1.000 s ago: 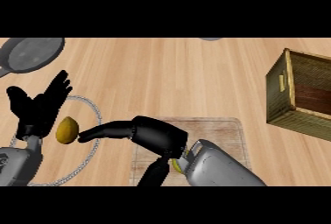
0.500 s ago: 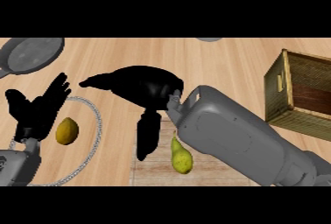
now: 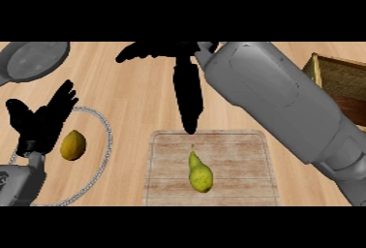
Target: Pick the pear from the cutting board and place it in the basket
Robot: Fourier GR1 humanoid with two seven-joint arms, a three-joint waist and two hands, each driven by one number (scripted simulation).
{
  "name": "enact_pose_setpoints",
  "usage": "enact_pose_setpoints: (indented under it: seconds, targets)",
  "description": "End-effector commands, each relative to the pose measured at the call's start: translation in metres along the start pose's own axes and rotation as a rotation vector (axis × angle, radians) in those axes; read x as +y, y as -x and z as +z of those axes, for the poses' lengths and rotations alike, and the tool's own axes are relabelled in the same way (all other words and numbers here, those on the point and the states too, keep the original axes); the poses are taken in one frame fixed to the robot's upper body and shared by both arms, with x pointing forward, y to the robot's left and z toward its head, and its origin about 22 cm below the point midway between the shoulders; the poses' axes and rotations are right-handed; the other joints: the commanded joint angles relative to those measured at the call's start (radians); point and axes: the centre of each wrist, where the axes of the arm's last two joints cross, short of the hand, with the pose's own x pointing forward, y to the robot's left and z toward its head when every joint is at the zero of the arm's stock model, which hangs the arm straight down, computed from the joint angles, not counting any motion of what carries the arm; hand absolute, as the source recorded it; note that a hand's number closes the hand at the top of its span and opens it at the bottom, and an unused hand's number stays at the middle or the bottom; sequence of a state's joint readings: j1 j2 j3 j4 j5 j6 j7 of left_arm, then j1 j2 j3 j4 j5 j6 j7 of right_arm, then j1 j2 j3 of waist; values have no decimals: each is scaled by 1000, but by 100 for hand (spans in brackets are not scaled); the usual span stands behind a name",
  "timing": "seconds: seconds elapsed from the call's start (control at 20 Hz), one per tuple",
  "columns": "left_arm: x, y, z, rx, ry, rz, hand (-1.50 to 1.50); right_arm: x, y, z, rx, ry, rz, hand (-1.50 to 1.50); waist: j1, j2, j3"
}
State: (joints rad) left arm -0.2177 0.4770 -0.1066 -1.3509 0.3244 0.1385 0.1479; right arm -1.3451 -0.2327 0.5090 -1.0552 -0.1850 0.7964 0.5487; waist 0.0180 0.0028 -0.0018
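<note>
We look steeply down on a tabletop (image 3: 121, 87) of pale wooden planks with a fine lengthwise grain; nothing of the room beyond it shows. At lower centre lies a rectangular cutting board (image 3: 236, 164) with rounded corners, its wood greyer and streaked crosswise. The pear (image 3: 200, 174) lies on its side in the middle of this board, narrow stemmed end towards the top of the frame. Its skin is yellow-green, smooth and slightly mottled, and nothing touches it. The right hand (image 3: 175, 51) hangs at the upper centre, black, its fingers spread and grasping nothing; one long digit points down and ends at the board's upper edge. Its broad grey forearm (image 3: 271, 97) crosses the right side. At the left, the left hand (image 3: 43, 116) rests with straight fingers upward, released. Just beside it a yellow oval fruit (image 3: 73, 145) sits inside a round plate (image 3: 109, 138) with a beaded grey rim. A grey frying pan (image 3: 32, 60) occupies the upper left corner. The basket (image 3: 343, 77), boxy, wooden, with woven-looking walls, stands at the upper right, well apart from the pear.
</note>
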Motion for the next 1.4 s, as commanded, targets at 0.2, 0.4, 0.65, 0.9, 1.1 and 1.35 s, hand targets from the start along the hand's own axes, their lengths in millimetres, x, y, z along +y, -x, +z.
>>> enact_pose_setpoints:
  seconds: [0.2,0.4,0.65,0.9,1.1,1.35]
  targets:
    - [-9,4,7,-16,-8,2,0,-21,45,19,-52,-146,-92,-150,-12,-5,2]
    - [8,-7,10,8,0,-7,0,2,89,28,-83,-107,-178,-150,-13,-5,3]
    - [-11,-12,-2,14,-15,2,0,23,99,32,-138,-38,-228,-150,-26,-6,2]
    - [-13,3,2,13,7,8,0,59,124,23,-128,-14,-227,-150,-16,-2,2]
    - [18,5,2,17,-33,-8,0,115,110,4,-157,28,-249,-150,-23,-5,2]
    - [11,-6,-1,8,-14,0,0,161,111,-30,-179,78,-306,-150,-14,-2,2]
